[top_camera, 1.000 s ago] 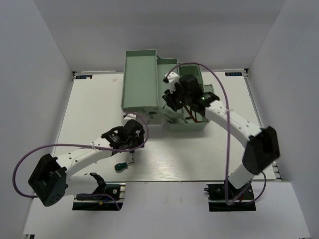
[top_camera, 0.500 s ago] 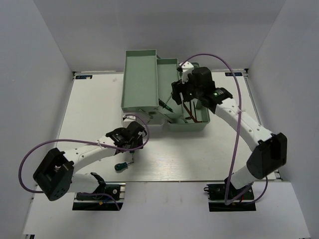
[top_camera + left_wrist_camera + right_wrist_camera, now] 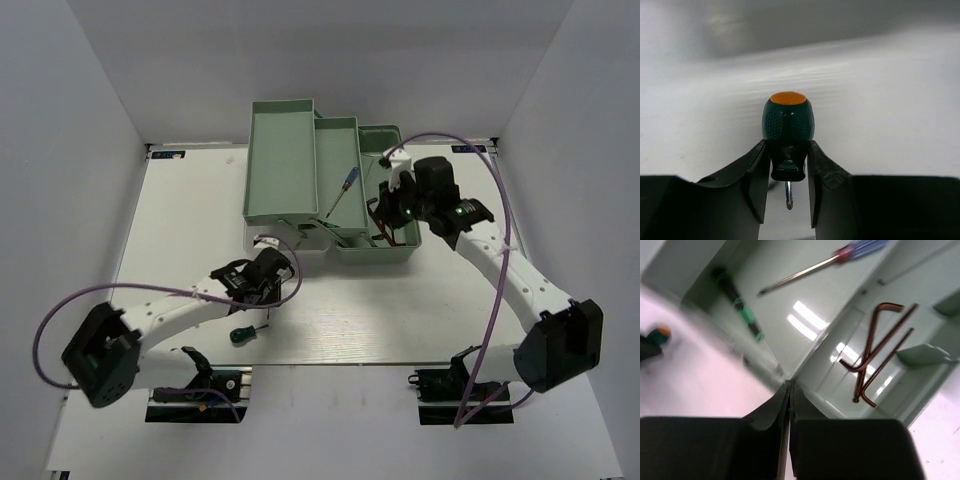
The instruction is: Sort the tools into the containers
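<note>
A pale mint-green toolbox (image 3: 283,160) is set open at the far middle of the bench (image 3: 420,300). Its long trays are folded out side by side, left of the base compartment (image 3: 378,133). A blue-handled screwdriver (image 3: 341,190) with a red collar is laid diagonally in the middle tray (image 3: 336,140). A thin dark screwdriver (image 3: 737,302) with green bands is seen by that tray's near end. Reddish-brown hex keys (image 3: 866,359) are crossed in the base compartment. One stubby green screwdriver (image 3: 788,125), orange-capped, is gripped at its neck between the jaws of the left gripper (image 3: 786,150), with the cap pointed away. A second green screwdriver (image 3: 241,334) is laid flat on the bench towards the near edge, well apart from the toolbox.
</note>
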